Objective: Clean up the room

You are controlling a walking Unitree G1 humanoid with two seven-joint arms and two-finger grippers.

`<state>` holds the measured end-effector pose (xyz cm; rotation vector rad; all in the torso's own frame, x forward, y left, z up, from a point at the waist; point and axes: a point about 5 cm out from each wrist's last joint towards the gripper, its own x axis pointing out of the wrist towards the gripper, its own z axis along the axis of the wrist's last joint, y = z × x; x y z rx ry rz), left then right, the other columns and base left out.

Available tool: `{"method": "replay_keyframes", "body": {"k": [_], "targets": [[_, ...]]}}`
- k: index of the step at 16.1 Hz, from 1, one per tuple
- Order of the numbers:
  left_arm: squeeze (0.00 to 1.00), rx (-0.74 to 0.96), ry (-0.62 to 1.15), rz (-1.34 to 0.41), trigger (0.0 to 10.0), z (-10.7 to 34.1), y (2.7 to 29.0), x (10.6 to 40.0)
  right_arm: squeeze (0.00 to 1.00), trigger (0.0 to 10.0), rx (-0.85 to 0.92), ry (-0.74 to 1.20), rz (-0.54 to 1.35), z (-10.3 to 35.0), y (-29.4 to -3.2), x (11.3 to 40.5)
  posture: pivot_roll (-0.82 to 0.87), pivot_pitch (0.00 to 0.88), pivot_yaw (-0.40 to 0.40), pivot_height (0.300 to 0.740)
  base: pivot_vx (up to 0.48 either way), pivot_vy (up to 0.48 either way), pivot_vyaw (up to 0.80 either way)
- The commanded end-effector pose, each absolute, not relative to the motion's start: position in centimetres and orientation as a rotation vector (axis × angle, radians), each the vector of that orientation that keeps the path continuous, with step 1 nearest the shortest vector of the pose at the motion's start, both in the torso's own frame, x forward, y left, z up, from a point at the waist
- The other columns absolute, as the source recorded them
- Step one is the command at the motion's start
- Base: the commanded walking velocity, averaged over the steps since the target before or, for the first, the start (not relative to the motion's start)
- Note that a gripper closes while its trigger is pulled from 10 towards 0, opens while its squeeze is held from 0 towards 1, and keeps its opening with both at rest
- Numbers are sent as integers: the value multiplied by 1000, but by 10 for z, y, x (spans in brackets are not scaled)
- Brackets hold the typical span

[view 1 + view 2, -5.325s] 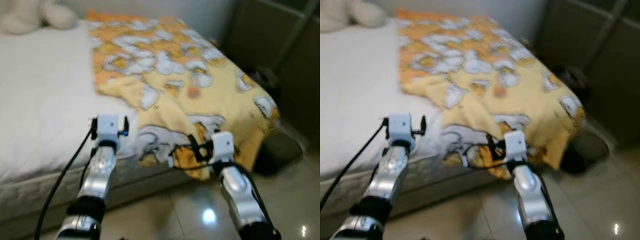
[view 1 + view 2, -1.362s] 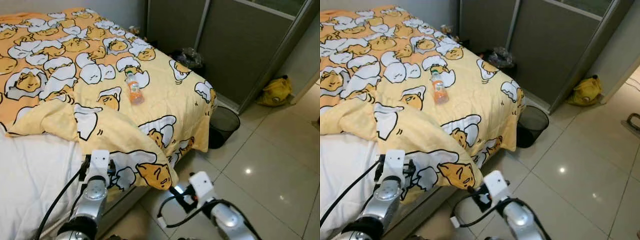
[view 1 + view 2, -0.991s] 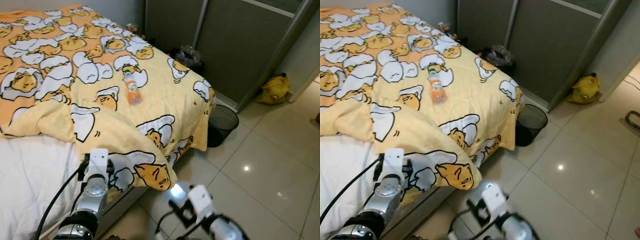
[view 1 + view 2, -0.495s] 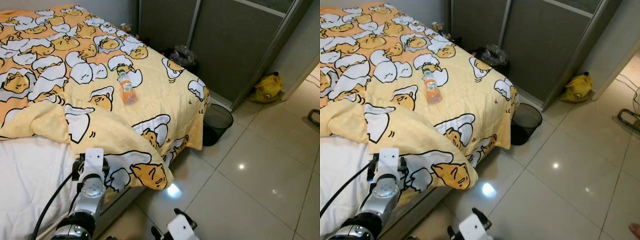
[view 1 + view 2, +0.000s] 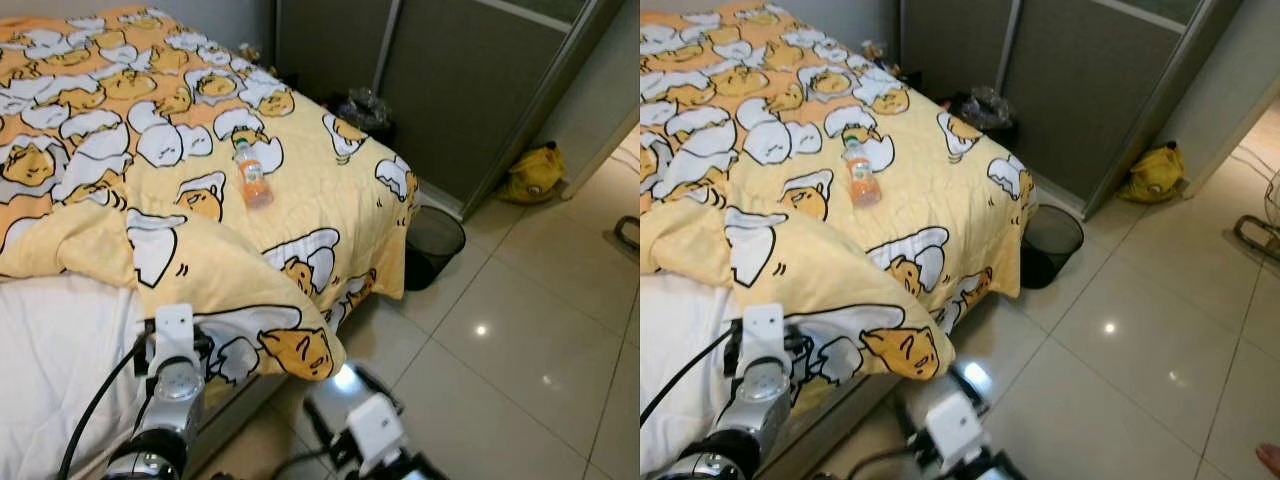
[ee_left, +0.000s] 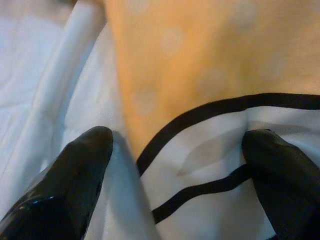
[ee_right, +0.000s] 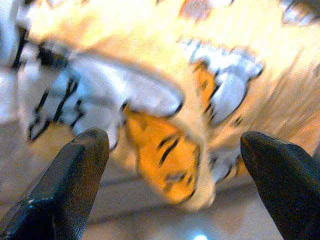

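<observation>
A yellow blanket (image 5: 200,130) printed with egg characters lies crumpled over the bed, one corner (image 5: 300,350) hanging off the edge. An orange drink bottle (image 5: 251,180) lies on its side on the blanket. My left gripper (image 6: 177,145) is open at the bed's near edge, its fingers spread either side of the blanket's hem where it meets the white sheet (image 5: 50,340). My right gripper (image 7: 175,145) is open and low over the floor, pointing at the hanging corner from a short distance. Nothing is held.
A black mesh bin (image 5: 435,240) stands on the tiled floor (image 5: 500,340) by the bed's far corner. Grey sliding doors (image 5: 450,80) run behind it, with a dark bag (image 5: 365,105) at their foot and a yellow bag (image 5: 530,172) further right.
The right arm dropped almost out of the eye views half a second ago and has now risen again toward the hanging corner. The left gripper stays at the hem.
</observation>
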<state>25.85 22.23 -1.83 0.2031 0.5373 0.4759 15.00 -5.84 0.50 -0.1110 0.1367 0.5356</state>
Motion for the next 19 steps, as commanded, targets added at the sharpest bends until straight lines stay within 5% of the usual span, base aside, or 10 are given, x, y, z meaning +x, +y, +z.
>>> {"method": "replay_keyframes", "body": {"k": [1, 6, 8, 9, 10, 11, 12, 19], "targets": [[0, 195, 556, 523, 10000, -20, 227, 255, 0, 10000, -105, 125, 533, 11, -63, 150, -72, 39, -67, 740, 0, 0, 0], [0, 195, 564, 519, 10000, -21, 232, 253, 0, 10000, -155, 140, 572, 23, -98, 134, -74, 40, -66, 740, 0, 0, 0], [0, 159, 594, 471, 10000, -26, 223, 253, 0, 10000, -207, 209, 555, 40, -191, 227, -77, 37, -67, 740, 0, 0, 0], [0, 156, 598, 469, 10000, -26, 222, 253, 0, 10000, -205, 213, 556, 42, -194, 231, -77, 37, -67, 740, 0, 0, 0], [0, 117, 635, 438, 6667, -30, 218, 252, 0, 10000, -199, 221, 590, 40, -184, 232, -76, 37, -67, 740, 0, 0, 0], [0, 103, 642, 418, 5882, -31, 216, 253, 0, 10000, -193, 223, 599, 39, -176, 229, -76, 37, -67, 740, 0, 0, 0], [0, 111, 632, 412, 0, -30, 216, 254, 0, 10000, -189, 223, 606, 37, -169, 226, -75, 36, -68, 740, 0, 0, 0], [0, 27, 665, 359, 0, -30, 211, 260, 0, 10000, -111, 277, 773, 34, -144, 223, -75, 35, -70, 740, 0, 0, 0]]}}
